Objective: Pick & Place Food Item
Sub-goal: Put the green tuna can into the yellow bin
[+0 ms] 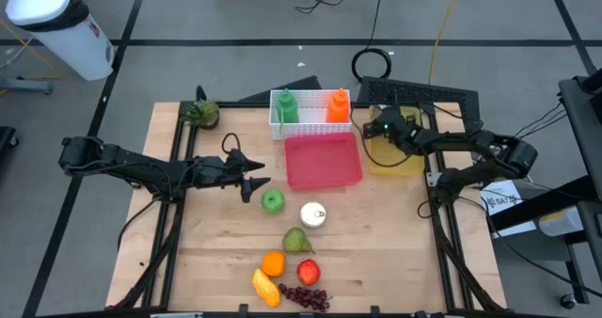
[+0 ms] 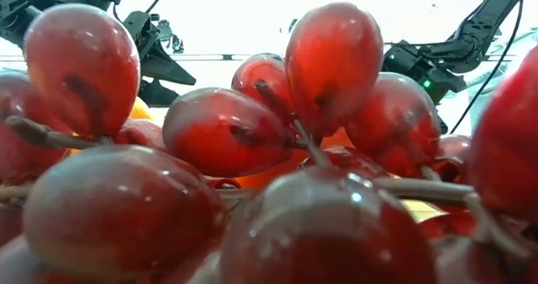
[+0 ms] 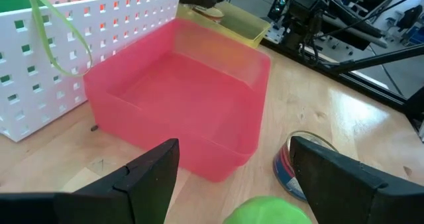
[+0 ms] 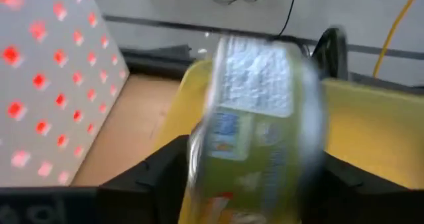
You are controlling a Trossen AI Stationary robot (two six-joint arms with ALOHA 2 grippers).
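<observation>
A yellow-green labelled can (image 4: 258, 118) shows blurred and tilted between the fingers of my right gripper (image 4: 255, 184), over the yellow bin (image 1: 400, 160) at the table's far right. My left gripper (image 1: 256, 182) stands open just left of the green apple (image 1: 272, 200), which rests on the table. In its wrist view the apple (image 3: 265, 211) lies low between the fingers, in front of the pink bin (image 3: 179, 98). A second can (image 1: 312, 214) stands on the table near the apple. My right gripper has the can's sides (image 4: 199, 151) close to both fingers, which slant down from the table's right. The can is blurred, and I cannot tell whether the fingers touch it. It is clear of the yellow bin's floor.
A white basket (image 1: 310, 125) with a green and an orange bottle stands behind the pink bin (image 1: 323, 160). A pear (image 1: 297, 240), an orange (image 1: 273, 262), a red fruit (image 1: 308, 271) and red grapes (image 2: 252, 166) lie near the front edge. A small plant (image 1: 200, 113) sits far left.
</observation>
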